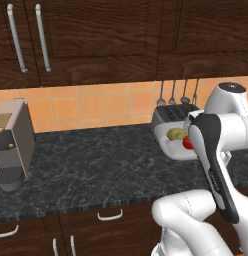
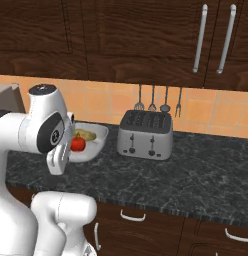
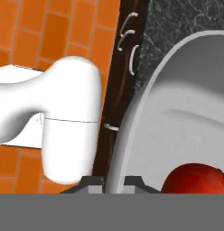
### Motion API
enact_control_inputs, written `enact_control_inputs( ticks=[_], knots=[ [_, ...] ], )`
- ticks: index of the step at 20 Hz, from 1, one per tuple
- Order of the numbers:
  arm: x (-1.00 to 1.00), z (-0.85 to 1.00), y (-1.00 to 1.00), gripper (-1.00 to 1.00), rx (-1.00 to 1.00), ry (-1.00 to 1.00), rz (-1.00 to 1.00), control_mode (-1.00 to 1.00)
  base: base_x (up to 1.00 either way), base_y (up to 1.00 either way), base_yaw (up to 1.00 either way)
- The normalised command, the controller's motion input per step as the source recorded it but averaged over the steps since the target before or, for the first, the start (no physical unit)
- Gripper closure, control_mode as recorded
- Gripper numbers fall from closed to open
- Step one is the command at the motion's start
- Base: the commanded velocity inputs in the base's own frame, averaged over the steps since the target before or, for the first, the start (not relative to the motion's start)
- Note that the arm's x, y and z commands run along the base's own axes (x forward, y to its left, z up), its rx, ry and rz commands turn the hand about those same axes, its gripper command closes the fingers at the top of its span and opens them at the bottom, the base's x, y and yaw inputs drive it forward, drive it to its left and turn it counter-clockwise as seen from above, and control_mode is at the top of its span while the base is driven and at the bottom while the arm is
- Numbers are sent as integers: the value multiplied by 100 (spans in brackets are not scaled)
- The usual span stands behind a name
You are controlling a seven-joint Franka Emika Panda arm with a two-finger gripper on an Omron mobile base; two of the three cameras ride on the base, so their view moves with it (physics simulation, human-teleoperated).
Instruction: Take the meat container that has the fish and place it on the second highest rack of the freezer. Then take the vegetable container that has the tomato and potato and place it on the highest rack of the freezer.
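The white vegetable container (image 1: 165, 144) sits by the toaster on the dark counter. It holds a red tomato (image 1: 187, 143) and a yellowish potato (image 1: 176, 134). From the right base view the container (image 2: 98, 136), tomato (image 2: 78, 144) and potato (image 2: 86, 134) lie just behind my forearm. In the hand view my gripper (image 3: 107, 182) straddles the container's rim (image 3: 132, 113), its two tips close on either side of it. The tomato (image 3: 195, 178) shows inside, at the lower right.
A silver toaster (image 2: 146, 134) stands right of the container, with utensils (image 2: 156, 97) hanging on the tiled wall above it. A coffee machine (image 1: 11, 145) stands at the counter's far left. Dark wall cabinets (image 1: 71, 40) hang overhead. Drawers (image 3: 127, 45) and orange floor lie below.
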Motion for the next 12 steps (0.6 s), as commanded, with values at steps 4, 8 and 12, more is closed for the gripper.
enact_control_inputs(
  ticks=[4, 8, 12],
  knots=[
    [0, 0, 0, 100, 0, -16, 3, -100, 0, 0, 0],
    [0, 3, -1, 100, 0, 0, 0, -100, 0, 0, 0],
    [0, 0, -1, 100, 0, 0, 0, -100, 0, 0, 0]
  ],
)
